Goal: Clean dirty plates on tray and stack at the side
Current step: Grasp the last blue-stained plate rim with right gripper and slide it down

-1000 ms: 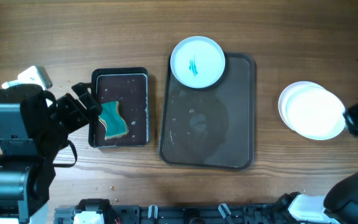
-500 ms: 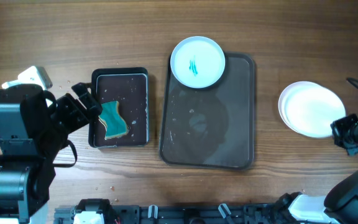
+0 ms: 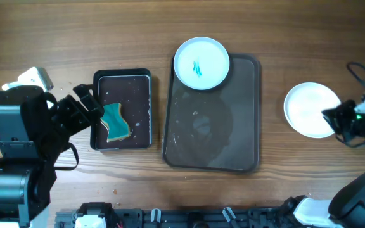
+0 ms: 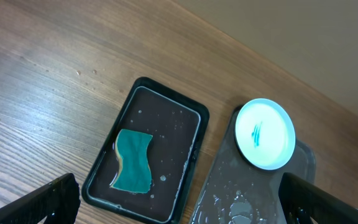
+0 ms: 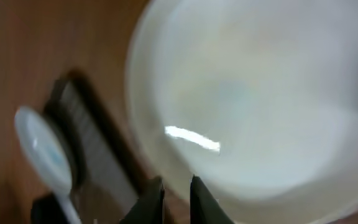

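Note:
One white plate (image 3: pixel 200 63) with a teal smear sits on the far left corner of the dark brown tray (image 3: pixel 233 145); the left wrist view shows this plate (image 4: pixel 265 134) too. Clean white plates (image 3: pixel 306 109) lie stacked on the table right of the tray and fill the blurred right wrist view (image 5: pixel 260 93). My right gripper (image 3: pixel 332 118) is at the stack's right rim, its fingertips (image 5: pixel 153 198) a narrow gap apart with nothing between them. My left gripper (image 3: pixel 87 101) hangs wide open and empty above the black tray.
A small black tray (image 3: pixel 141 95) left of the brown tray holds a teal sponge (image 3: pixel 115 122), also visible from the left wrist as the sponge (image 4: pixel 132 160). Water drops wet both trays. The right arm's cable (image 3: pixel 363 76) loops above the stack.
The right gripper moved left to the stack's rim and its jaws parted slightly. The two plates, offset before, now lie aligned. The left arm has not moved.

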Motion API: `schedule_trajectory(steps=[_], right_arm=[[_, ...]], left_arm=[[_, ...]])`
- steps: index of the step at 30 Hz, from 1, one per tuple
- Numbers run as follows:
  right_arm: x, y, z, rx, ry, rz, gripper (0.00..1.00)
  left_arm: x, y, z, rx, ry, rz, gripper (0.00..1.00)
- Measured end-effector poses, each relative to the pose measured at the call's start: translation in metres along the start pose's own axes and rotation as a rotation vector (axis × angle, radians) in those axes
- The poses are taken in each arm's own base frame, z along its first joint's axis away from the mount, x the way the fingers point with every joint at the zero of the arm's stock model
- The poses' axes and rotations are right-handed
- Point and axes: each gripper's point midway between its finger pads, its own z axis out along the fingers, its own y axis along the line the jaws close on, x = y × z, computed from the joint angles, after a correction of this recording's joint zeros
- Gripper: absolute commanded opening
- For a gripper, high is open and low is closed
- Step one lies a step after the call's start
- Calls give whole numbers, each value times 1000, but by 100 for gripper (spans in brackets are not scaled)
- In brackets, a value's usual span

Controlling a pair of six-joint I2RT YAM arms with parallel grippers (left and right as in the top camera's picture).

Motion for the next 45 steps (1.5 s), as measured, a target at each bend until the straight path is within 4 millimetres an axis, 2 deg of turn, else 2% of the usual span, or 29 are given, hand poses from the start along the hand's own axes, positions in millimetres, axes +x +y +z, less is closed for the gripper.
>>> schedule_trajectory(steps=[1, 5, 6, 9, 11, 14, 16, 19, 22, 23, 27, 31, 35, 38, 41, 43, 45], right_arm=[[6, 13, 1, -21, 18, -49, 19], [44, 98, 7, -102, 93, -366, 29], [56, 123, 10, -111, 106, -464, 33], [86, 179, 20, -82, 99, -697, 48], [98, 210, 30, -52, 45, -826, 54], [92, 244, 56, 1, -90, -938, 54], [85, 245, 77, 50, -133, -955, 54], [63, 232, 120, 132, -180, -943, 50], [53, 229, 151, 116, -201, -935, 50], [51, 234, 170, 72, -212, -937, 49], [57, 234, 200, 8, -189, -944, 45], [72, 216, 227, -8, -103, -939, 27], [81, 212, 234, -26, -60, -944, 4], [87, 209, 232, -31, -21, -918, 4], [94, 202, 220, 2, 28, -888, 4], [99, 196, 207, 30, 65, -873, 4], [105, 190, 184, 66, 109, -853, 4]], left_arm=[[0, 0, 0, 0, 0, 0, 100], [0, 0, 0, 0, 0, 0, 100], [0, 0, 0, 0, 0, 0, 100], [0, 0, 0, 0, 0, 0, 100], [0, 0, 0, 0, 0, 0, 100], [0, 0, 0, 0, 0, 0, 100], [0, 0, 0, 0, 0, 0, 100], [0, 0, 0, 0, 0, 0, 100], [0, 0, 0, 0, 0, 0, 100], [0, 0, 0, 0, 0, 0, 100], [0, 0, 0, 0, 0, 0, 100], [0, 0, 0, 0, 0, 0, 100], [0, 0, 0, 0, 0, 0, 100], [0, 0, 0, 0, 0, 0, 100], [0, 0, 0, 0, 0, 0, 100], [0, 0, 0, 0, 0, 0, 100], [0, 0, 0, 0, 0, 0, 100]])
